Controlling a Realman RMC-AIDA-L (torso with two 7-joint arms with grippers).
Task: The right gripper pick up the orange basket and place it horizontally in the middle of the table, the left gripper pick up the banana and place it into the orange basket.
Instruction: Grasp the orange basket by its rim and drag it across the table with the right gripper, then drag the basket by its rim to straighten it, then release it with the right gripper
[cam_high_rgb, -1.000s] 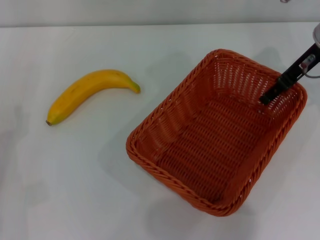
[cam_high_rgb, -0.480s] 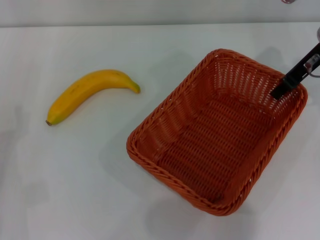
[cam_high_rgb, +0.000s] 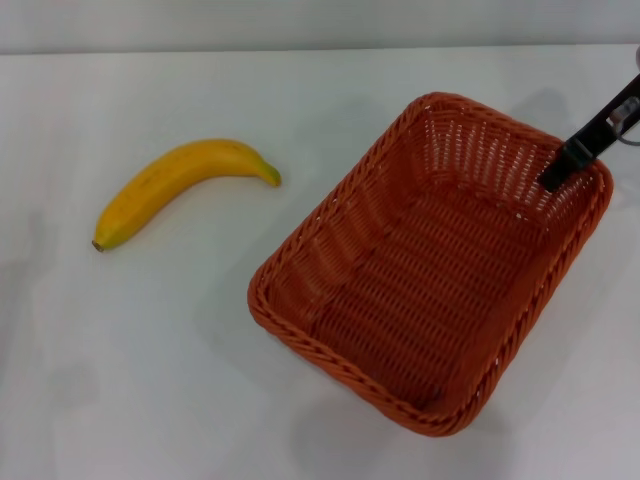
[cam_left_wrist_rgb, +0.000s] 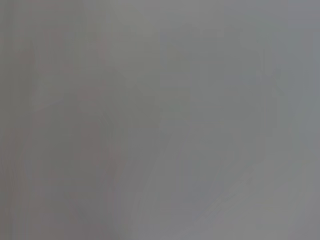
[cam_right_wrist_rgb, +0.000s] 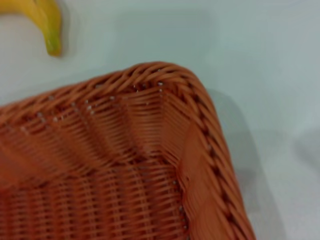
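Burnt-orange woven wicker basket (cam_high_rgb: 432, 262), rectangular with rounded corners and a braided rim, sits on the plain white bench (cam_high_rgb: 150, 380) over on the robot's right side, and it's turned at an angle, so its long sides run diagonally rather than square to the bench edge. Nothing's inside it, just the open-weave floor and slanted walls.

Right end effector (cam_high_rgb: 556, 175), a slim black finger on a dark arm with a bit of grey metal, comes in from the right edge of the head view and its tip is at the far right corner of the basket, right at the rim and dipping just inside the wall. Only one finger shows from up there, and honestly I can't tell how far open it is or whether it's got the rim pinched. The right wrist view doesn't show the fingers either, just the neighbouring corner of the basket (cam_right_wrist_rgb: 150, 150) close up with white bench beyond it and the greenish tip of the banana (cam_right_wrist_rgb: 49, 30) poking in at the edge.

Single curved yellow banana (cam_high_rgb: 180, 185) lies flat on the bench well apart from the basket, off to the robot's left, brown stem end pointing toward the near-left.

Left end effector isn't visible anywhere; its wrist view is just a featureless grey blur.
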